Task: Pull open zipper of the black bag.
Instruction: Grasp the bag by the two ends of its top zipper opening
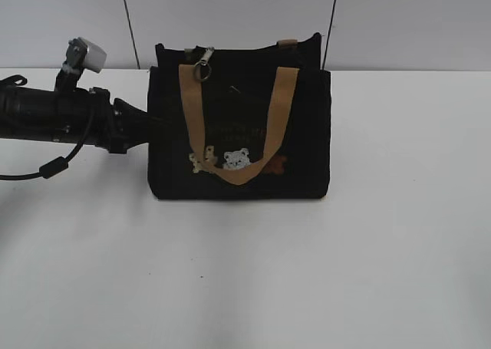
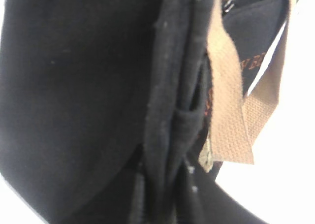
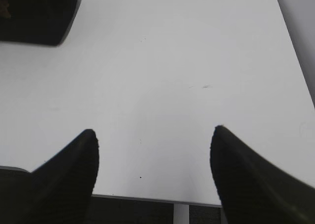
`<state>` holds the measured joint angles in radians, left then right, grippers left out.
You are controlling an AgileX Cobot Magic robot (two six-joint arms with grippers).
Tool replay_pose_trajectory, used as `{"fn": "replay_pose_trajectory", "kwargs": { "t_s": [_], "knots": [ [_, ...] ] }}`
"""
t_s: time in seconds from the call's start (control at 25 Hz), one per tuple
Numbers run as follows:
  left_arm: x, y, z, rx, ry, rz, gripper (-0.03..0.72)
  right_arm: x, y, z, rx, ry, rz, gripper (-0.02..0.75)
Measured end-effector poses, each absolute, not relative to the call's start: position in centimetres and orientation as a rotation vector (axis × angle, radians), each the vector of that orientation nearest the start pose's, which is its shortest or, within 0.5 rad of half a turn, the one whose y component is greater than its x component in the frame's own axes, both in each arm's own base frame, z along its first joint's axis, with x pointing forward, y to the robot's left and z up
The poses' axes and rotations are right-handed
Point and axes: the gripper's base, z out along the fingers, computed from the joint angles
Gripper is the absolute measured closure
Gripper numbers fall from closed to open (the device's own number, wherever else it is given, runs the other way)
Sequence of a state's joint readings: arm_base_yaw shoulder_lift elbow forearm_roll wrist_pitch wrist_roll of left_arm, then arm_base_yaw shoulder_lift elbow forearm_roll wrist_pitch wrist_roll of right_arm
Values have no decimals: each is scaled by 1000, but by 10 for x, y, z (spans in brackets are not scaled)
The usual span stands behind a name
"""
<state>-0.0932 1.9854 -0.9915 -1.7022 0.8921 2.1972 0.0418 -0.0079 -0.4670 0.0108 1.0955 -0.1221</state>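
Two arms, one engaged: left gripper [image 1: 142, 130] pressed against black bag [image 1: 238, 134] left side, grip state unclear. Zipper pull [image 1: 204, 65] at bag's top left, untouched. Right gripper [image 3: 152, 179] jaws apart, well clear of bag. Bracing step; next, right must pinch pull.

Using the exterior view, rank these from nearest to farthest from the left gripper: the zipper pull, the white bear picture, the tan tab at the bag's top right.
The left gripper sits at the black bag's left side.
1. Zipper pull, upper left of the bag.
2. White bear picture, low on the front; close to the pull's distance, so this order is tentative.
3. Tan tab, top right edge.
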Motion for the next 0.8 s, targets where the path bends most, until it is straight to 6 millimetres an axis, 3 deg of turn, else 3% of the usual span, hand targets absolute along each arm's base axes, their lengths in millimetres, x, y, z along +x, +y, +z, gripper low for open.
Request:
{"fn": "replay_pose_trajectory", "kwargs": {
  "t_s": [0.08,0.64,0.8],
  "knots": [
    [355,-104,143,935,1903,-830,656,-4,1,265,-173,2097,-35,202],
    [354,-106,142,931,1895,-860,657,-4,2,266,-179,2092,-18,202],
    [354,-106,142,931,1895,-860,658,11,9,271,-274,2147,35,202]
  ]
}}
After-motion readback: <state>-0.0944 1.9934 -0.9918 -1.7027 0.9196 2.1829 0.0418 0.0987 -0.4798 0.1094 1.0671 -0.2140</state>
